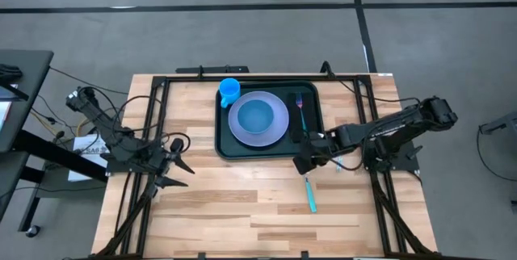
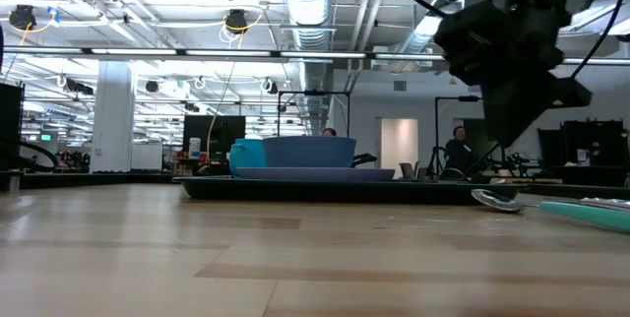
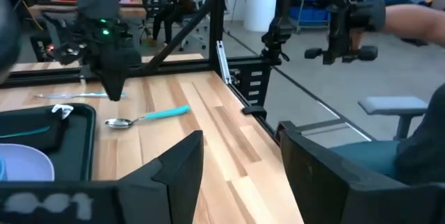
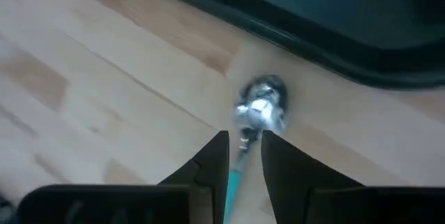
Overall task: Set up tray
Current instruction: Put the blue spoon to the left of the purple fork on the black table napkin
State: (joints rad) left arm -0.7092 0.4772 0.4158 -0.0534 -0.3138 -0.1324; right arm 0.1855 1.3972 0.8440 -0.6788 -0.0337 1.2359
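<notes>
The dark green tray (image 1: 227,150) sits at the table's far middle. On it are a lavender plate (image 1: 279,127) with a blue bowl (image 1: 257,116), a blue cup (image 1: 229,90) and a teal-handled fork (image 1: 300,111). A teal-handled spoon (image 1: 310,195) lies flat on the wood just near of the tray's right near corner. My right gripper (image 1: 303,163) hovers over the spoon's bowl end (image 4: 263,106). It is open only a narrow gap and clear of the spoon. My left gripper (image 1: 179,165) waits open at the table's left.
A second teal-handled utensil (image 1: 338,161) lies on the wood right of the right gripper. A dark folded napkin (image 1: 297,133) lies in the tray under the fork. Black frame rails (image 1: 153,131) run along both table sides. Bare wood (image 1: 242,211) fills the near half.
</notes>
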